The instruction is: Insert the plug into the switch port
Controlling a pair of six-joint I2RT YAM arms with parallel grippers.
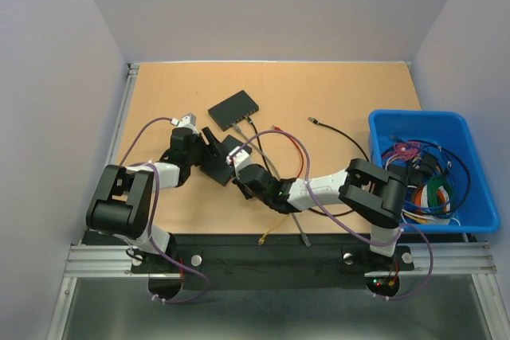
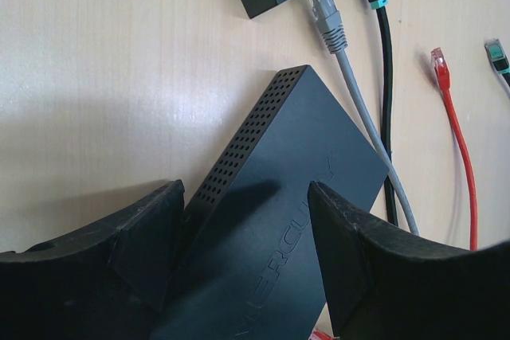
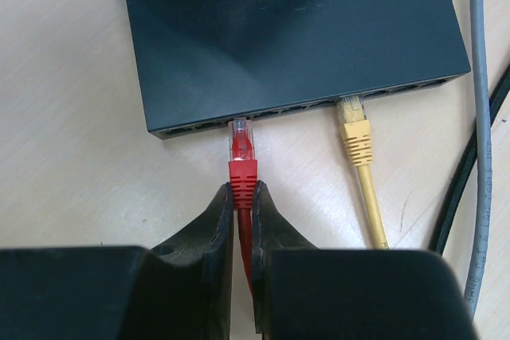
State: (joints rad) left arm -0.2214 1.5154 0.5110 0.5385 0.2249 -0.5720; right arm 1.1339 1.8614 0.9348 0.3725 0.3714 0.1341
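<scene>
Matt plastic switch (image 3: 295,33) (pale smooth wood tabletop (image 3: 72,141))

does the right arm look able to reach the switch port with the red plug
Probably yes: the right fingers hold the red plug, tip right at the switch front, nothing between; yellow plug sits aside.

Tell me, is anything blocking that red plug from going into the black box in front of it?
Nothing visible does. The red plug, pinched in the right gripper, has its tip right at the port row of the switch. The yellow plug sits in another port to one side, apart from it.
</scene>
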